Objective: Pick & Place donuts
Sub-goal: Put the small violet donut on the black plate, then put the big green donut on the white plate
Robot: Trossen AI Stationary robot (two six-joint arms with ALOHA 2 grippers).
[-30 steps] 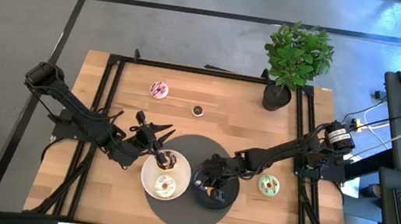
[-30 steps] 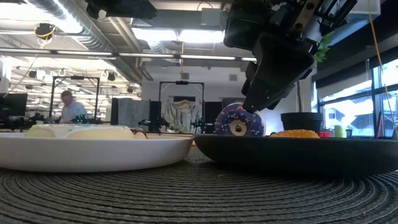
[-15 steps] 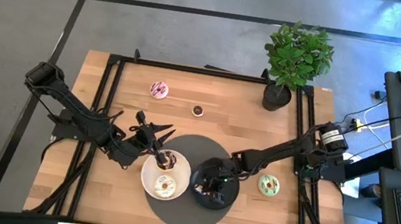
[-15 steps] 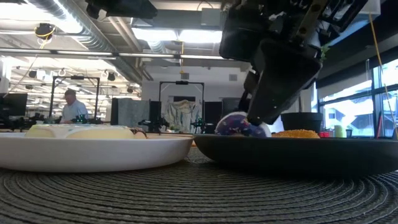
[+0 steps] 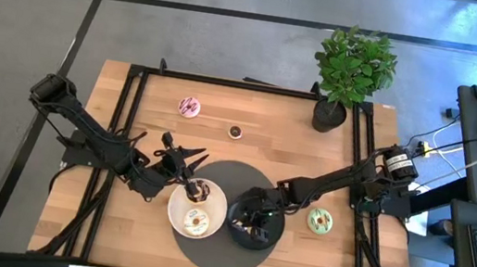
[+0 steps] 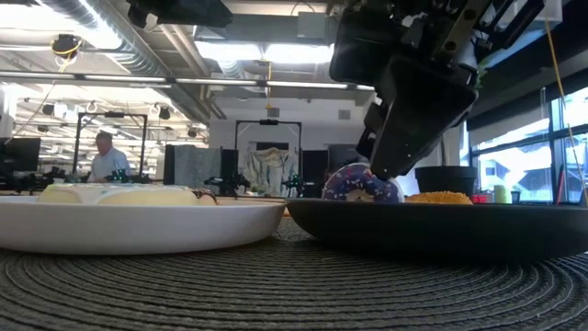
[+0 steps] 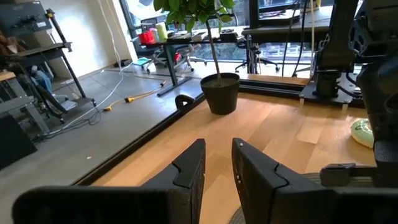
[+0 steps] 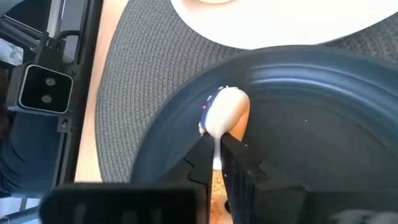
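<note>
**A:** Where is the purple donut (image 6: 359,185) relative to the right gripper (image 8: 217,144)?

**B:** Between the fingertips, inside the black plate (image 8: 323,118). In the right wrist view the two fingers pinch its rim, with only a narrow gap between them. The donut seems to stand on edge with its ring plane running along the fingers, so its underside and a sliver of purple icing face the camera. In the low view it sits low at the plate, just beneath the gripper; whether it touches the plate floor, I cannot tell, because the rim hides its bottom.

**A:** So the coming move is a release?

**B:** That is my judgement: the fingers would spread and lift away.

**A:** And the left gripper (image 5: 181,158)?

**B:** It hangs over the far rim of the white plate (image 5: 175,216), high above the chocolate donut (image 5: 199,190) there. Its fingers (image 7: 189,171) are slightly apart and hold nothing.

**A:** Which donuts remain outside the plates?

**B:** A pink donut (image 5: 189,106) and a small brown one (image 5: 235,131) lie on the wooden table (image 5: 285,135) nearer the left arm, and a green donut (image 5: 320,222) lies just beside the right arm. A cream donut (image 5: 197,224) lies in the white plate.

**A:** Anything hidden?

**B:** From above, the right gripper covers most of the black plate.
</note>
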